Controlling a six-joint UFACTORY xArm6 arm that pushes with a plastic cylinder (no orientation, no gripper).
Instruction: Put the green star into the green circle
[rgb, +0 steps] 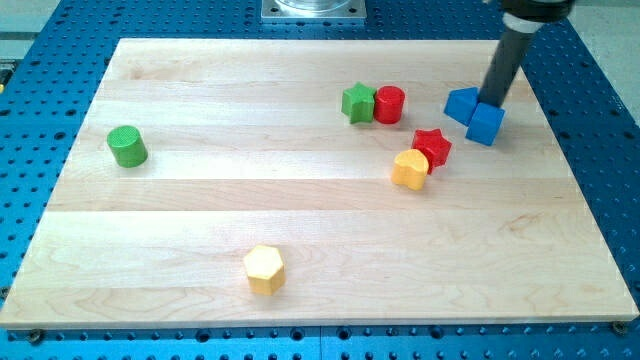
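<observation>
The green star (357, 102) lies at the upper middle of the wooden board, touching a red cylinder (389, 104) on its right. The green circle, a green cylinder (127, 146), stands far off at the view's left. My tip (490, 102) is at the upper right, between the two blue blocks, well to the right of the green star and not touching it.
A blue block (461, 104) and a blue cube (485, 124) flank the tip. A red star (432, 147) touches a yellow block (410, 169) below the green star. A yellow hexagon (265, 268) sits near the bottom. The board's right edge (583, 160) is near the tip.
</observation>
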